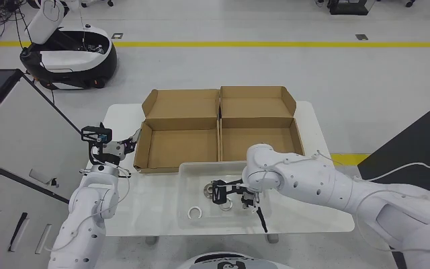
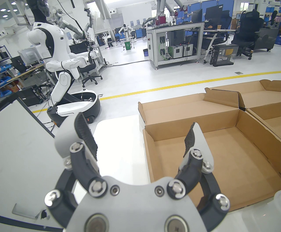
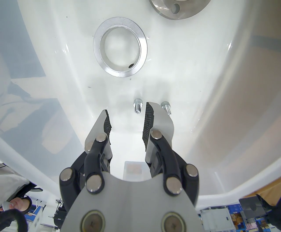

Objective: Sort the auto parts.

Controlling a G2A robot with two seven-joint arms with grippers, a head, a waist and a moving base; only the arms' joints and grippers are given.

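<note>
Right jaws open inside tray, bolt just ahead: likely pick step. Next: advance, centre, close on bolt. Left jaws open beside box.

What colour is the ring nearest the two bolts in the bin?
Silver, bare-metal ring; clearest in the right wrist view.

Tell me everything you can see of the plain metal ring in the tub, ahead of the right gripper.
The ring is silvery, brushed-looking metal: a broad flat band round a wide bore, with one small dark hole in the bore's inner wall. It lies flat on the floor of the white tub, touching nothing. It sits apart from the holed disc beyond it and from the two bolts. The right gripper, jaws open, hovers short of it.
</note>
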